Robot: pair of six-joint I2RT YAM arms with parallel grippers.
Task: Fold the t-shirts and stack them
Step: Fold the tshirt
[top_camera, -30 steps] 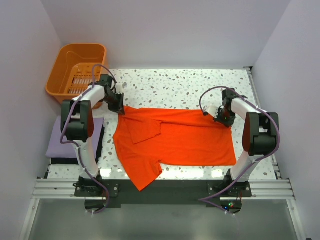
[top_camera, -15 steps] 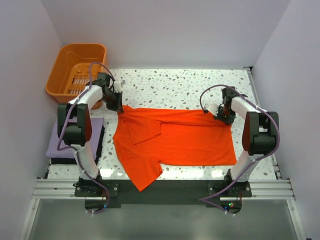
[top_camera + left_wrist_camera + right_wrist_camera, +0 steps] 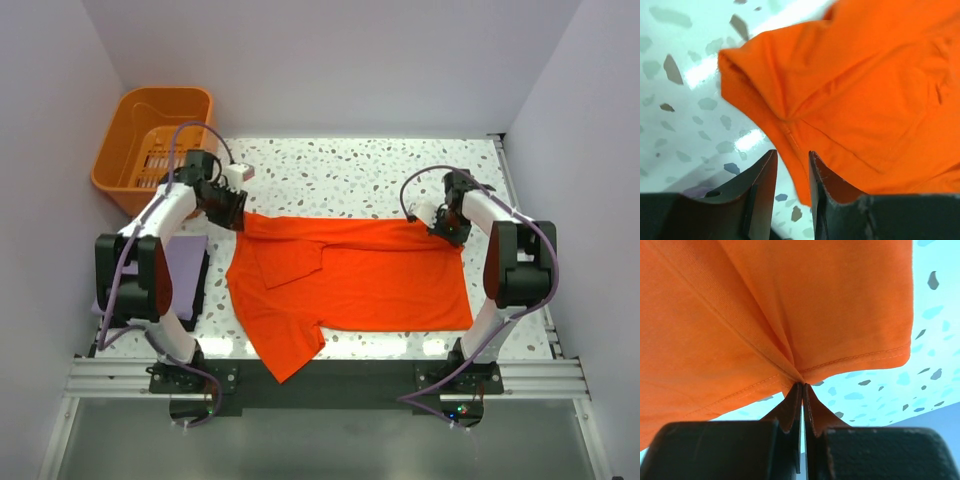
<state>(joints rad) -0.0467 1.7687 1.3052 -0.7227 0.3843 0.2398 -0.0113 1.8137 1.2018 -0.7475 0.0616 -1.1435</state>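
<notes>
The orange-red t-shirt (image 3: 350, 275) lies spread on the speckled table, with one sleeve folded in and the bottom-left part hanging toward the near edge. My left gripper (image 3: 232, 207) is at the shirt's far left corner. In the left wrist view it (image 3: 792, 155) is slightly open, and the shirt's hem (image 3: 855, 90) lies beyond the empty jaws. My right gripper (image 3: 447, 231) is at the far right corner, and in the right wrist view it (image 3: 802, 386) is shut on the shirt's hem (image 3: 790, 305). The lavender t-shirt (image 3: 185, 268) lies folded at the left, partly hidden by my left arm.
An orange slotted plastic basket (image 3: 155, 140) stands at the far left corner, just behind my left arm. The lavender shirt rests on a dark mat (image 3: 203, 285). White walls close in on both sides and at the back.
My left arm has swung outward to the left, and its gripper has backed slightly off the shirt's corner. My right gripper has shifted a little toward the back with the hem.
</notes>
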